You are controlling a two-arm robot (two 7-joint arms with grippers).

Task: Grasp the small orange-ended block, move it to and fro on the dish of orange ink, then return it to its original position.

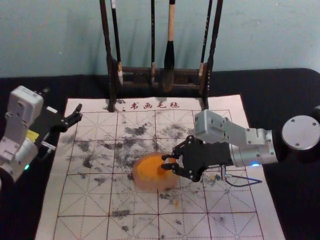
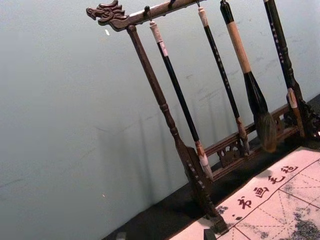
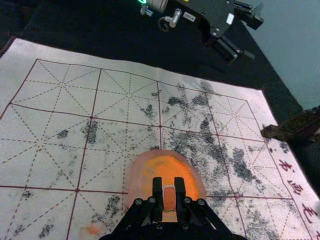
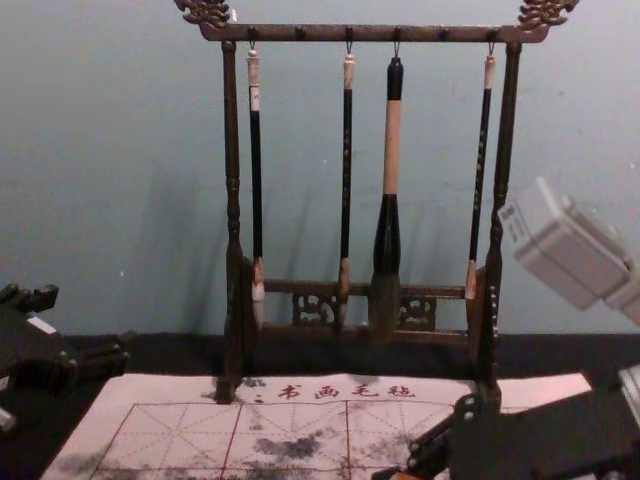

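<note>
Evidently my right gripper [image 3: 168, 183] had the orange-ended block [image 3: 169, 200] pinched over the ink dish [image 3: 136, 175] at two o'clock, so I judged grasping done, stroking perhaps under way and the return unfinished, while my left gripper [image 1: 63, 104] idled, spread, at ten o'clock.

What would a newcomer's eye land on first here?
Probably the bright orange ink in its dish on the gridded mat, where the right gripper pinches the small block. Next, the dark rack of hanging brushes standing at the mat's far edge.
</note>
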